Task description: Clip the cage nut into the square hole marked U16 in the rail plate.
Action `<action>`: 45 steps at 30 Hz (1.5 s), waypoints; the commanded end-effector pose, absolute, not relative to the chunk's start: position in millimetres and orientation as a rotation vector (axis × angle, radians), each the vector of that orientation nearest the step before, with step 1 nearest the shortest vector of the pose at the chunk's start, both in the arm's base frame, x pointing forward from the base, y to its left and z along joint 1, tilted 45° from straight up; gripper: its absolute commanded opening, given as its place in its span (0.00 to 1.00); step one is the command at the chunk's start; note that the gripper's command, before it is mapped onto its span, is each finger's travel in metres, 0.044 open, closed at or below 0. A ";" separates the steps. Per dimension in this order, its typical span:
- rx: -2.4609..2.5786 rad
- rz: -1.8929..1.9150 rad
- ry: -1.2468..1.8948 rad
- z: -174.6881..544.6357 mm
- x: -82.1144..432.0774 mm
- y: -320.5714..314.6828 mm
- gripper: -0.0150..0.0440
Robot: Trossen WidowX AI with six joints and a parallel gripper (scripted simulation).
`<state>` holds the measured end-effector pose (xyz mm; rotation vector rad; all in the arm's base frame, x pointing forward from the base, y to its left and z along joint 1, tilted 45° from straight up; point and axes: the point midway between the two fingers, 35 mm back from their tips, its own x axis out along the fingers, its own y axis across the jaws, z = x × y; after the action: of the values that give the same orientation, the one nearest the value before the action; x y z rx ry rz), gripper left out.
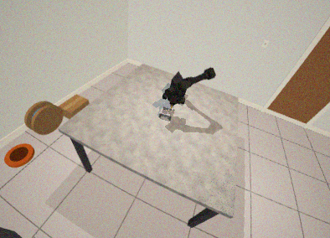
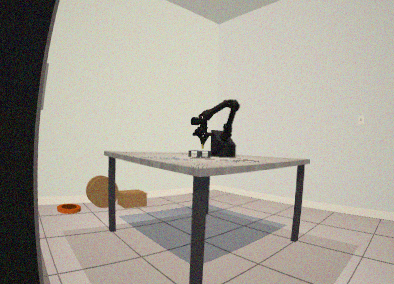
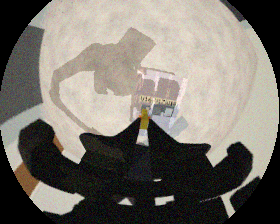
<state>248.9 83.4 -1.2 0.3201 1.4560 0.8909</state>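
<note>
While pinched at the very tip of the gripper, the cage nut being a slim yellow upright, pointing down in the exterior view. Right over the rail plate, or very near it; impossible to tell whether touching. Seen from the wrist, lying across the plate's near left part, just beside the left end of the label strip, with more dark openings off to the right. Too blurred to pick out U16 for certain. Clamped firmly enough, by the look of it, fingers nearly together with only the nut between. Next, probably: settle over the proper square hole, keep upright, lower straight, hook both wings, then let go. Could easily catch an edge if slightly off to one side.
</note>
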 end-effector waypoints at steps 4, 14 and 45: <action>0.326 0.890 1.459 -5.4 247.4 87.7 0.31; 0.327 0.891 1.458 -16.5 245.6 98.8 0.31; 0.327 0.891 1.458 -22.8 245.7 100.4 0.31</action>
<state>245.0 100.6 -22.6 0.3293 1.4630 0.8871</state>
